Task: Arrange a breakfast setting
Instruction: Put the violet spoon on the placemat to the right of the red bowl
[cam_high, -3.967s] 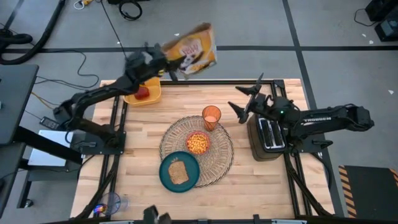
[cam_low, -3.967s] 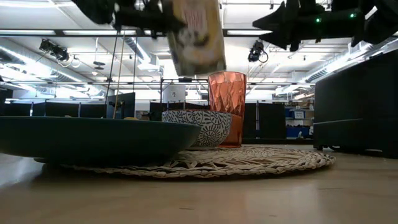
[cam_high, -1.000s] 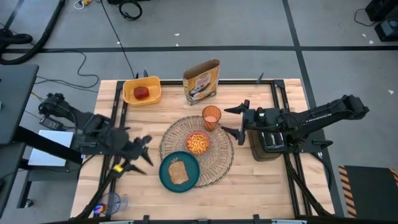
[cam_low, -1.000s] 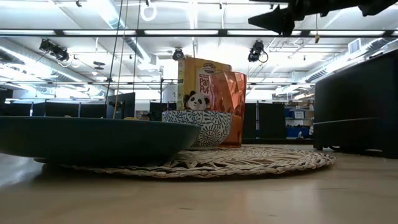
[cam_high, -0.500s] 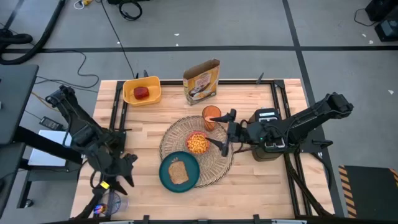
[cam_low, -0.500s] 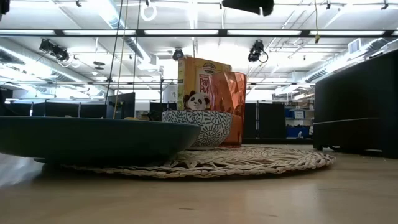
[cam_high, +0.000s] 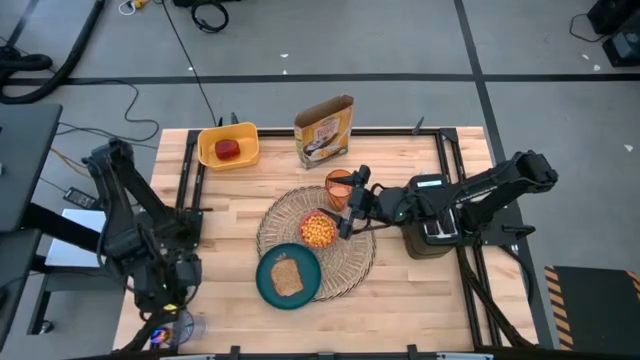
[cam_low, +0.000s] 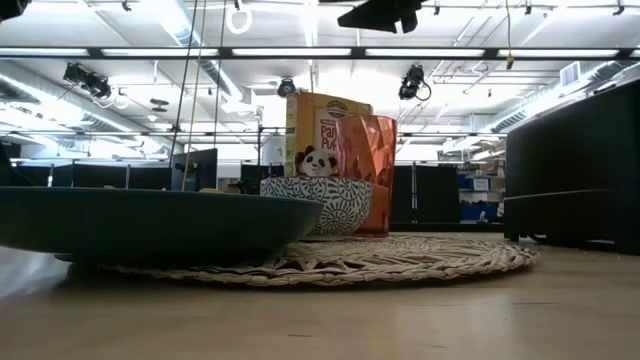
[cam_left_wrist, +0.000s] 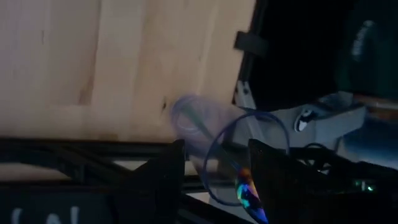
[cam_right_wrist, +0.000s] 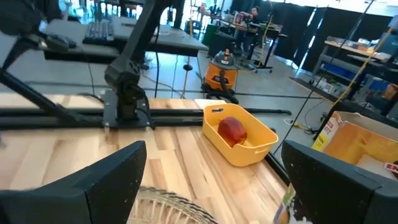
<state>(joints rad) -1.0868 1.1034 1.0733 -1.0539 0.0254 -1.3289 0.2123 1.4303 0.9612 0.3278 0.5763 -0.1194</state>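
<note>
The woven placemat (cam_high: 355, 262) lies mid-table. On it rest the teal plate (cam_high: 268, 285) with toast (cam_high: 287, 277), the small bowl of orange cereal (cam_high: 318, 231) and the orange cup (cam_high: 340, 186). The red apple (cam_high: 230, 149) lies in the yellow bin (cam_high: 208, 150). My right gripper (cam_high: 350, 205) hangs wide open above the mat, between cup and bowl, and holds nothing. My left gripper (cam_high: 162, 300) is open at the table's near left corner, just before a clear cup (cam_left_wrist: 202, 127) with something blue inside.
A cereal box (cam_high: 325, 130) stands at the far edge behind the cup. The black toaster (cam_high: 430, 228) sits right of the mat, under my right arm. Bare wood lies left of the mat (cam_high: 225, 210). The black frame rails run along the table's sides.
My left gripper has swung from beside the plate toward the table's near left corner and down to the clear cup. My right gripper has gone toward the table's left, from near the toaster to over the mat's far right part.
</note>
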